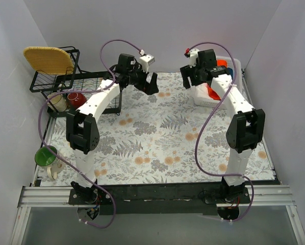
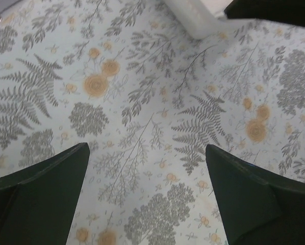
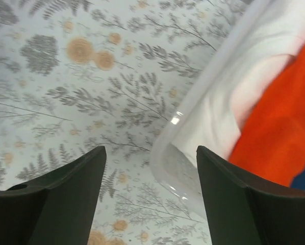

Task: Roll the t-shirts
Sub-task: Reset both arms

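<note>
Right now the right gripper [image 3: 150, 153] hangs over the clear bin's [image 3: 193, 102] rim, jaws wide apart and gripping nothing. At its 3 o'clock, inside the bin, the orange-red t-shirt [image 3: 280, 132] lies beside white fabric [image 3: 264, 61]. Floral tablecloth [image 3: 66, 92] spreads from 7 to 12 o'clock. The left gripper [image 2: 147, 148], equally spread and empty-handed, hovers above tablecloth, with the bin corner at 12 o'clock.

Plain pale walls [image 1: 157, 25] enclose a fern-and-flower patterned tablecloth [image 1: 157, 148].

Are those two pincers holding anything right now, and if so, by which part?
Nothing is held. The left pincer and right pincer are both open and empty; the orange t-shirt lies in the bin, untouched.
</note>
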Available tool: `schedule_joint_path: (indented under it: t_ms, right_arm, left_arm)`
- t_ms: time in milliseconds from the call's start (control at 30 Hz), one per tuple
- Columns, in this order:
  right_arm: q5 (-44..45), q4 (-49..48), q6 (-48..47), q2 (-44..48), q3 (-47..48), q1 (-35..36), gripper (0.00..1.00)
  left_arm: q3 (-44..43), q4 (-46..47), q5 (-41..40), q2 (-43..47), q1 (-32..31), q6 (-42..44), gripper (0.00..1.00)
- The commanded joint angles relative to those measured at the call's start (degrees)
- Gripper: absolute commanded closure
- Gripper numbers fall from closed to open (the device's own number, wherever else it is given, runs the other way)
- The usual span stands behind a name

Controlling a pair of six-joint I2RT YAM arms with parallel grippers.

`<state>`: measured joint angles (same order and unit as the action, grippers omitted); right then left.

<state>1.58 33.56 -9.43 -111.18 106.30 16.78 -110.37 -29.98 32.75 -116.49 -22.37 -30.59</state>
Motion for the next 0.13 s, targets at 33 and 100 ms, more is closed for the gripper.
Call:
schedule_joint_path:
  t_ms: [33, 100]
  right_arm:
    - [-21.18, -4.46, 2.92, 1.66, 3.56, 1.23, 0.18]
    - [-22.32, -4.47, 3.98, 1.49, 4.53, 2.29, 0.17]
  left_arm:
    - [8.67, -1.14, -13.23, 7.85, -0.22, 2.73, 0.02]
    - [11.22, -1.31, -13.42, 9.34, -0.13, 3.25, 0.02]
